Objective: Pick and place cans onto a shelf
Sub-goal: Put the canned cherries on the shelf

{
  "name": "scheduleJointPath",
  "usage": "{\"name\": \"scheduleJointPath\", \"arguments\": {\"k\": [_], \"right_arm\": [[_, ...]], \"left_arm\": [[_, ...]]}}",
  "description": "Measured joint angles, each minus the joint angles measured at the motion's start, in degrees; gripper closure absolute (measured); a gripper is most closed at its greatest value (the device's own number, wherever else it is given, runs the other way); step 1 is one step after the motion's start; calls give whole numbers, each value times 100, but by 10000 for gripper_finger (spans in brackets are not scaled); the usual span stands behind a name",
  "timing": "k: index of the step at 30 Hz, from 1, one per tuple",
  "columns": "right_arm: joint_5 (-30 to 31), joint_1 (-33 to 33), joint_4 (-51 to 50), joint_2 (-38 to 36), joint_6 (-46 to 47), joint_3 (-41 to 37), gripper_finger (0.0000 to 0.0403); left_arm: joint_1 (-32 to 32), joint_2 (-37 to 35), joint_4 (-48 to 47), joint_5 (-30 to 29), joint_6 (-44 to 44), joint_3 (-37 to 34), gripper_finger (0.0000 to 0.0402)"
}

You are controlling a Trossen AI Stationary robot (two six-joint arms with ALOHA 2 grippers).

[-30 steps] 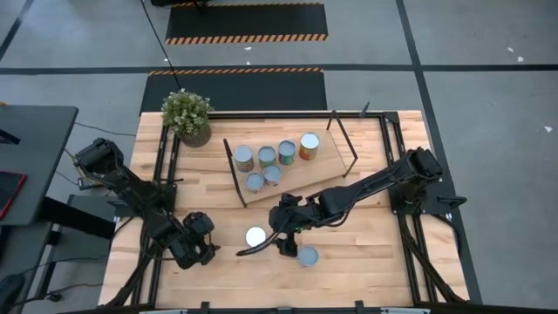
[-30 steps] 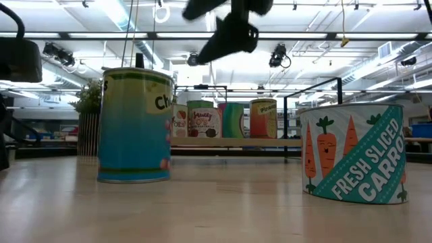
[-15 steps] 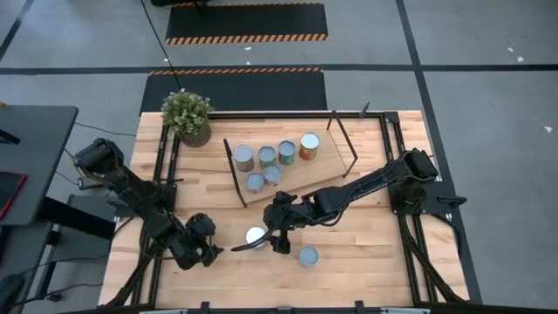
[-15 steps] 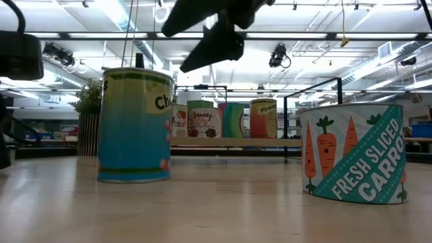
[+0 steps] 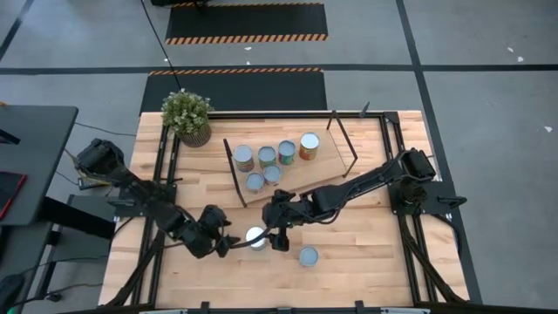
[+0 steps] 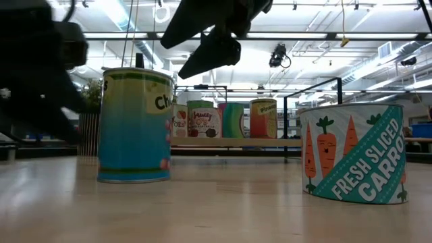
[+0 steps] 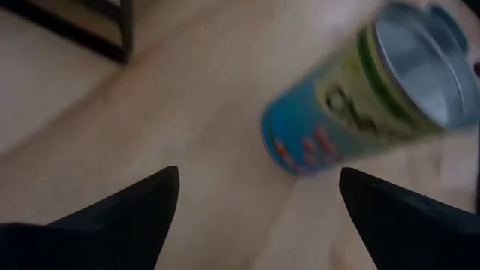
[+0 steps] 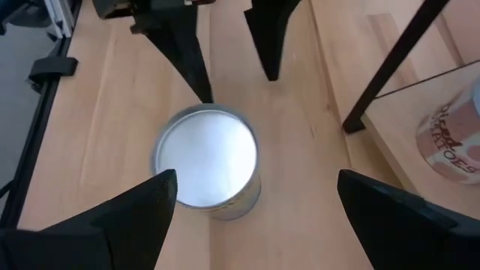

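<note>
A can with a white top (image 5: 255, 237) stands upright on the tabletop; its side is blue and green (image 6: 135, 125). My right gripper (image 5: 268, 240) is open above it, pointing down, with the can's top (image 8: 206, 163) ahead of its fingers and clear of them. My left gripper (image 5: 232, 243) is open just to the can's left, and the can (image 7: 352, 97) shows ahead of its fingers. A second can with a carrot label (image 6: 354, 152) stands on its base nearer the front edge (image 5: 308, 256). Several cans (image 5: 267, 157) stand on the shelf (image 5: 309, 170).
A potted plant (image 5: 187, 115) stands at the far left corner. The shelf's black frame ends (image 5: 349, 144) rise at both its sides, and one leg shows close by in the right wrist view (image 8: 390, 67). Black rails (image 5: 161, 166) run along the table's left and right edges.
My left gripper has gone toward the table's right edge, up to the white-topped can. My right gripper has barely moved, staying by the white-topped can. Both cans have stayed where they were.
</note>
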Motion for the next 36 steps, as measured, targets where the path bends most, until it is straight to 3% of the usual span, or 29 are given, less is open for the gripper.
{"name": "scheduleJointPath", "arguments": {"k": [11,16,20,30,36], "right_arm": [[4,-85,-821,-116,-64,256,27],[105,-101,-1206,-114,-251,430,27],[130,-124,-1484,-116,-229,569,27],[107,-122,-1455,-110,15,577,27],[10,-149,-1458,-105,-36,575,25]], "left_arm": [[647,0,296,-24,797,0,26],[812,-6,237,608,1206,0,26],[727,-51,94,923,1203,1,26],[277,-683,-1160,921,941,4,26],[11,-702,-1210,908,781,4,26]]}}
